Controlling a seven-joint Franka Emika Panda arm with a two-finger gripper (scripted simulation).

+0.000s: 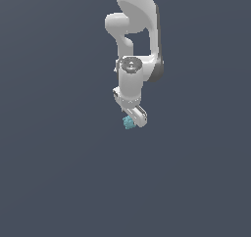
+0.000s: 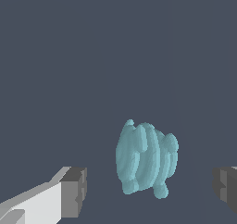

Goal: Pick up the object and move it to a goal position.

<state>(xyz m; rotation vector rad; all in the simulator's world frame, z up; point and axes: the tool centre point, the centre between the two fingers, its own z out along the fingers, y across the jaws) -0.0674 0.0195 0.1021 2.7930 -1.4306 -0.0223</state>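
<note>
The two grey-tipped fingers of the white gripper stand wide apart, with a clear gap on each side of the small teal, lumpy, ridged blob that sits between them; neither pad touches it in the wrist view, so nothing is gripped. From the exterior view the same teal blob shows just at the tip of the gripper, pressed close against the fingers on the exterior view's left side, though it is too small there to tell whether it touches them. Above the fingers rises the white, rounded robot arm, pointing downward. No table edge or corner is visible against the plain dark grey-blue ground, so the blob cannot be placed by them.
</note>
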